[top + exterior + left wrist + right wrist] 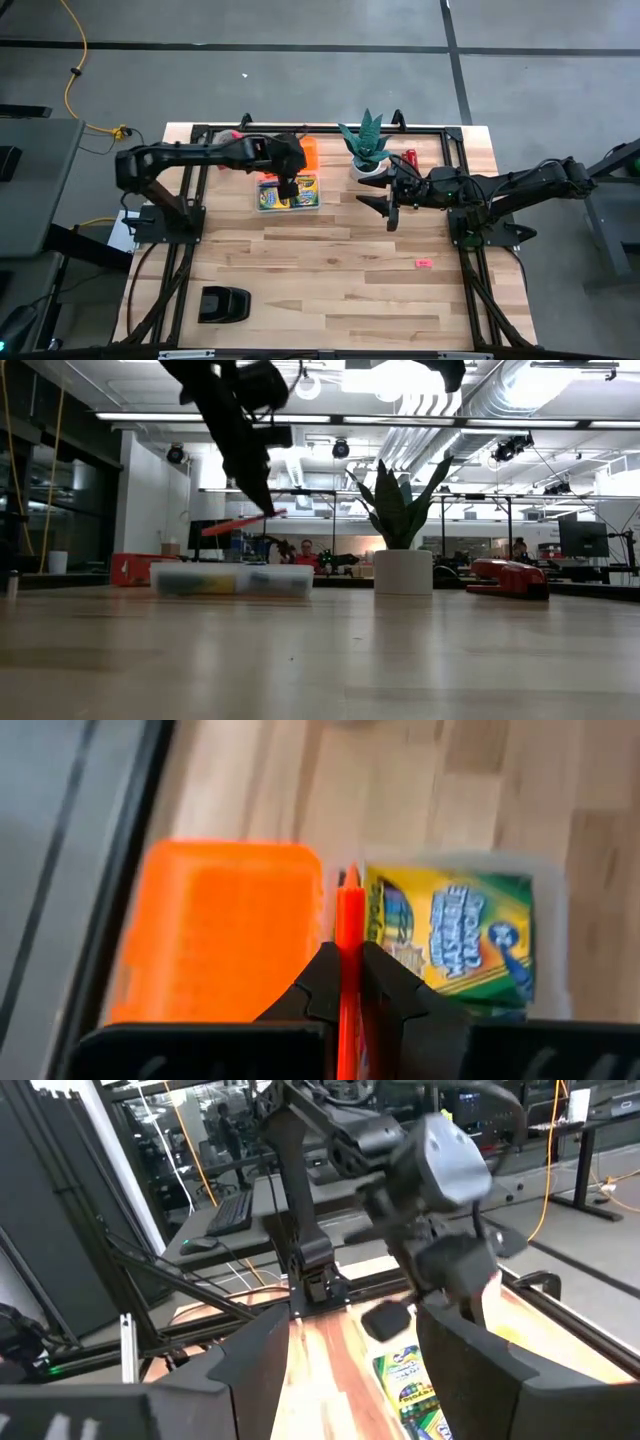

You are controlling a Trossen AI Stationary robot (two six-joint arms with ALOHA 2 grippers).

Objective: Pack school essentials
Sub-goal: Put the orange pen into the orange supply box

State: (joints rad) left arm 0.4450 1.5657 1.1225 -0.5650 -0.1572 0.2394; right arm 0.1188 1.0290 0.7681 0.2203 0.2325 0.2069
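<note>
My left gripper (288,185) hangs over a clear tray (288,193) near the table's far edge, shut on a thin orange-red stick (350,915). Yellow-and-green crayon boxes (455,935) lie in the tray. An orange lid (220,930) lies against the tray's far side. The low view shows the stick (245,522) slanting a little above the tray (232,578). My right gripper (388,207) waits open above the table to the right of the tray, holding nothing. A tiny pink eraser (423,263) lies flat on the wood at the right. My left gripper pinches the orange-red stick partway along its length (350,938) between its two fingertips (312,985). The fingers come from above, slanting down, and lie across the stick. The stick is lifted clear, nearly level with one end a little higher, above the tray.
A potted plant (368,148) and a red stapler (410,158) stand at the far edge, right of the tray. A squat black object (222,303) sits near the front left. Bare wood lies between the tray and the front edge.
</note>
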